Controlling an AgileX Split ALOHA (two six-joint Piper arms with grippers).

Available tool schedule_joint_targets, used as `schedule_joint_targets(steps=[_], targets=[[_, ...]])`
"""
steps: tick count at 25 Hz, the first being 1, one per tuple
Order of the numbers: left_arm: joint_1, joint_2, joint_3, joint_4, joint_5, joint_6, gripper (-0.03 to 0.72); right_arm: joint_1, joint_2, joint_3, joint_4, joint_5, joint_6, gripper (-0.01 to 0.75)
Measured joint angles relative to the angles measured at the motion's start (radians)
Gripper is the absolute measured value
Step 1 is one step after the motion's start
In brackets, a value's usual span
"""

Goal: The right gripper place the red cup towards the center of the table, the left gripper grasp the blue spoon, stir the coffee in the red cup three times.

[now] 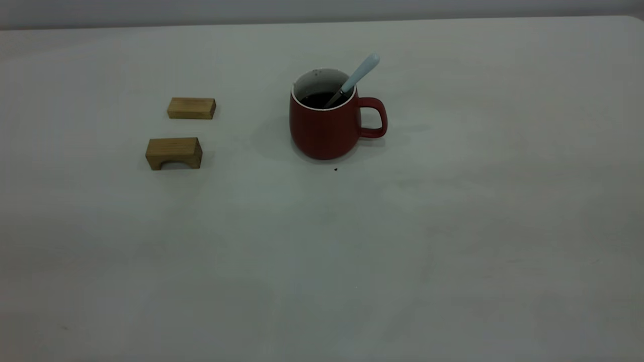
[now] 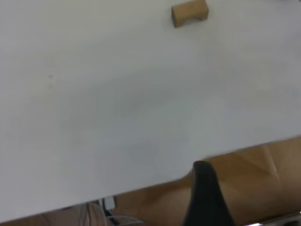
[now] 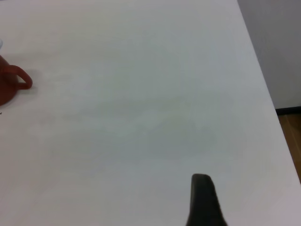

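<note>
On table [image 1: 322,251]: one cup [image 1: 324,128], one spoon [image 1: 358,76].

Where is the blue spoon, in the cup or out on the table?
In. The blue spoon leans in the red cup, bowl in the coffee, handle over the rim.

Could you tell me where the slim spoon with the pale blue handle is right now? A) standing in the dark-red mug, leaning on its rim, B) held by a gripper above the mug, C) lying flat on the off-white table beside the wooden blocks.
A: the pale blue-handled spoon leans on the white rim of the dark-red mug, its metal end in the dark coffee, no gripper near.
</note>
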Motion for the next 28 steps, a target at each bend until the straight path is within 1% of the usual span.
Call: schedule_joint_targets(steps=[10, 28], targets=[[0.000, -0.161, 0.007, -0.029, -0.002, -0.015, 0.575, 0.000, 0.000, 0.000, 0.000, 0.000, 0.000, 0.547], [0.002, -0.166, 0.007, -0.031, -0.002, -0.026, 0.575, 0.000, 0.000, 0.000, 0.000, 0.000, 0.000, 0.547]])
